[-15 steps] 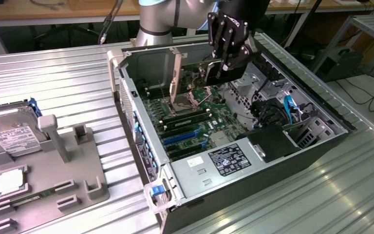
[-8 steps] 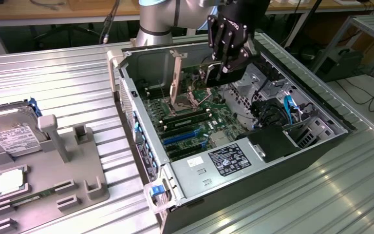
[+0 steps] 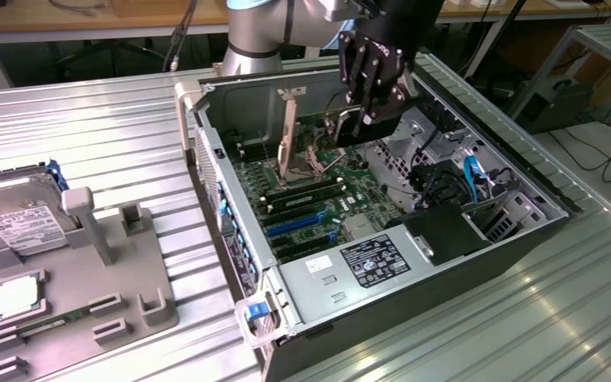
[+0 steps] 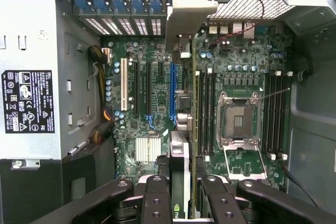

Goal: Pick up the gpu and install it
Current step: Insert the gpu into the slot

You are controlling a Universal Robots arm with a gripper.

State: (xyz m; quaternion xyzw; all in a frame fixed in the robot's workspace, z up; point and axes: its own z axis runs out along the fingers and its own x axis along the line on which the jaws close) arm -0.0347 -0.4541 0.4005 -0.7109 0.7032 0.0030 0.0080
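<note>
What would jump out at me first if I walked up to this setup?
First, the opened computer case lying on the ribbed metal table, its green motherboard bared. Over it hangs the robot's black hand, clamped on the gpu, a card held edge-on above the board. On the exterior view's left, a hard drive rests in a grey holder.

Inside PC case (image 3: 433, 318) gpu (image 4: 179, 174) over mobo (image 4: 157, 93); HDD (image 3: 13, 219) on rack (image 3: 125, 274), exterior view's left.
</note>
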